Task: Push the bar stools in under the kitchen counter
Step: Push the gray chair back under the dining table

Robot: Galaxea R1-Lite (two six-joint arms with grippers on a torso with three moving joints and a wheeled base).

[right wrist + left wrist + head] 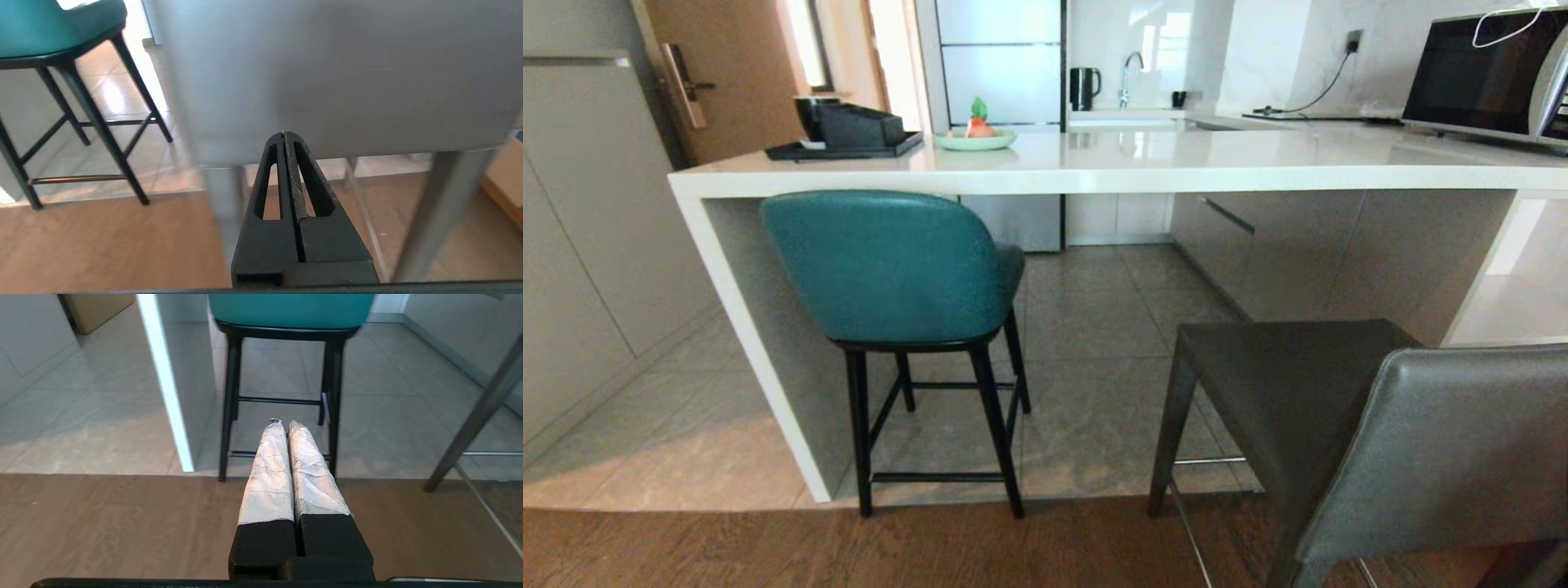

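Grey stool (1380,433) stands out from the counter (1127,167); the right gripper (284,134), fingers pressed together and empty, points at its back. Left gripper (282,424), likewise closed, hangs low behind the teal stool (894,269), which is tucked under the counter. A green plate (974,142) on the counter holds a toy carrot (978,122).

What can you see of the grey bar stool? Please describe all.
The grey bar stool is boxy, with a flat dark grey seat, a straight back that looks like grey leather, angled grey legs and thin metal footrails. It stands upright on the wooden floor, pulled out from the kitchen counter, not yet under it, to the robot's right. The shut right gripper points at the stool's back; contact cannot be confirmed.
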